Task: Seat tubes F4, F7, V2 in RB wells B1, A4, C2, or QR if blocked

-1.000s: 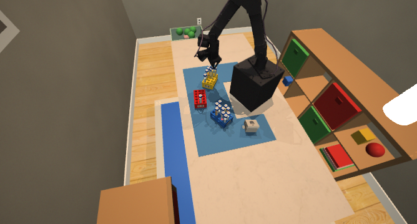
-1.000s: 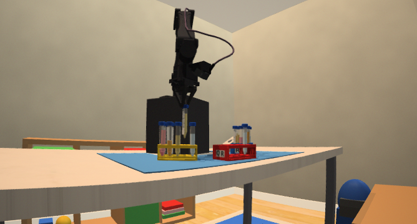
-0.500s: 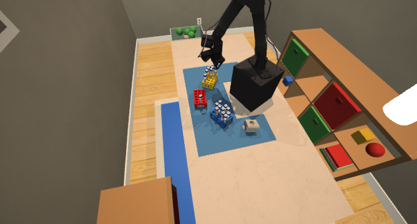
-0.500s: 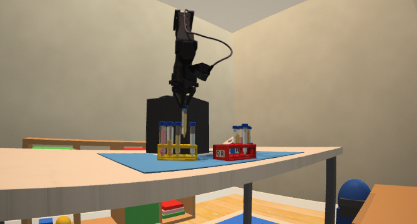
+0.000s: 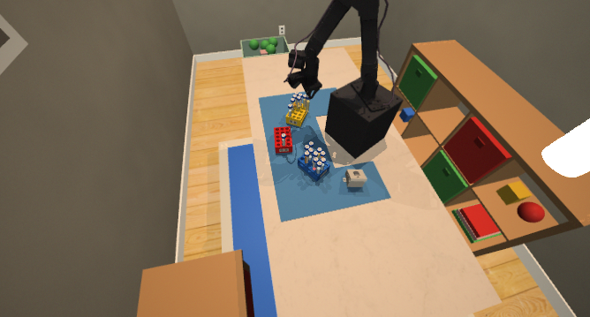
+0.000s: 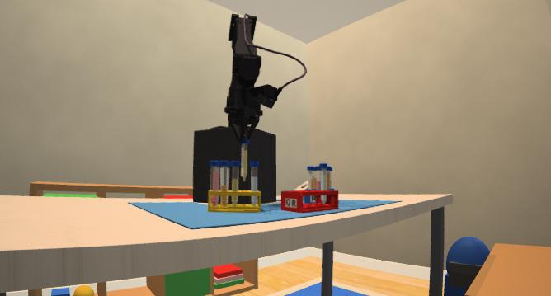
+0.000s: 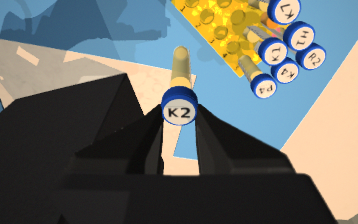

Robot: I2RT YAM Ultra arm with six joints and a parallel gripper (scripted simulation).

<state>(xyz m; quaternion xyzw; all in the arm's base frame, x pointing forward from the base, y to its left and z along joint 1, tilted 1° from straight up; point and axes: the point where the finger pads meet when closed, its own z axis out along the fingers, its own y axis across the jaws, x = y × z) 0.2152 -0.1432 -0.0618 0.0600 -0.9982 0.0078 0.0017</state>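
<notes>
My gripper (image 5: 309, 91) (image 6: 245, 138) (image 7: 179, 111) is shut on a tube with a blue cap marked K2 (image 7: 179, 112) (image 6: 244, 159), filled with yellowish liquid. The tube hangs upright, its tip above the top of the yellow rack RB (image 5: 295, 117) (image 6: 233, 207) (image 7: 216, 27). In the wrist view it hangs over the blue mat beside the rack, not over a well. RB holds several capped tubes, among them H1 (image 7: 301, 36), R2 (image 7: 311, 56) and P4 (image 7: 262, 85). The blue rack RA (image 5: 311, 165) holds several tubes. The red rack QR (image 5: 280, 141) (image 6: 309, 201) holds one tube.
The racks stand on a blue bench mat (image 5: 309, 197) (image 6: 186, 214). A small white box with a button (image 5: 354, 178) stands right of RA. The arm's black base block (image 5: 359, 117) (image 6: 214, 163) stands close behind the racks. A shelf unit (image 5: 477, 139) lines the right side.
</notes>
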